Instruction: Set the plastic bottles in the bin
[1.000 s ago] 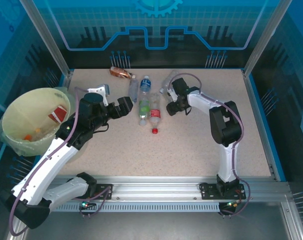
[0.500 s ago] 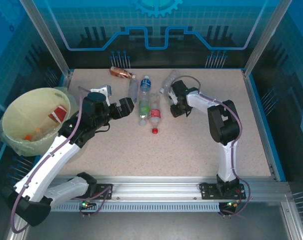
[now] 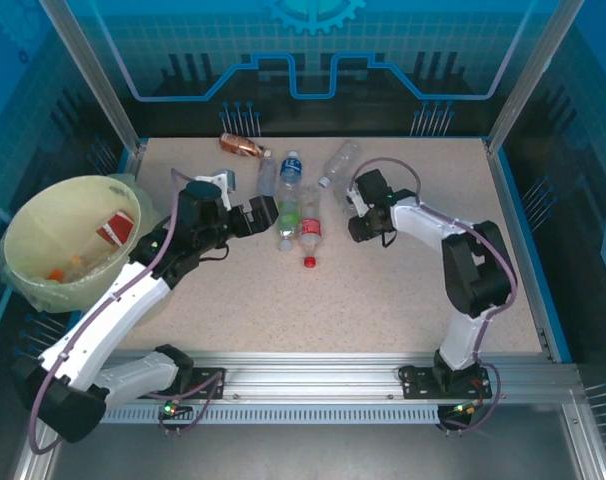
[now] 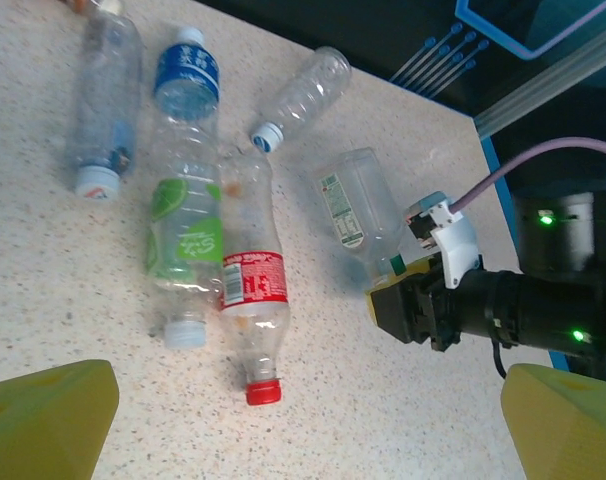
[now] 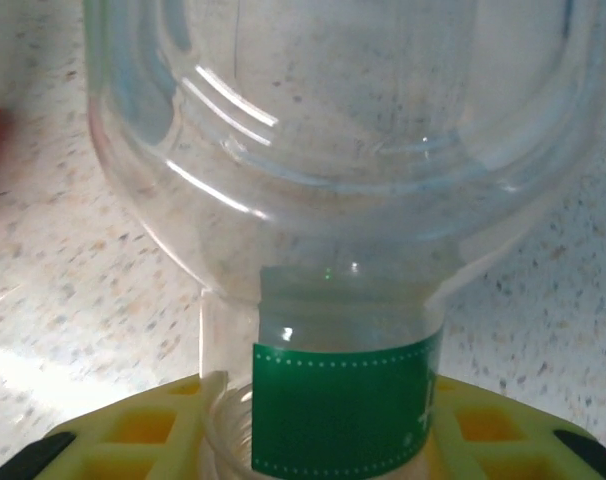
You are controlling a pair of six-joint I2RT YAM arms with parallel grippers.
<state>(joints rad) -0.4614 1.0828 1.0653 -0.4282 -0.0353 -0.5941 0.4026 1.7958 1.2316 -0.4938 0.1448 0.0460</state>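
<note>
top view: my right gripper [image 3: 359, 226] is low over the table [image 3: 383, 300], well apart from the bin [image 3: 28, 205]; left wrist: my left gripper [image 4: 303, 420] gapes wide above loose bottles [image 4: 251, 290]; right wrist: right jaws clamped on a lying clear bottle [image 5: 333, 150] at its stiff neck; i judge the body light, slick, crushable.

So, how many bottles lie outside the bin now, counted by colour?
orange bottle: 1
blue-label bottle: 1
green-label bottle: 1
red-label bottle: 1
white-and-green-label bottle, neck in the right gripper: 1
clear bottles, no coloured label seen: 2
Total: 7
</note>
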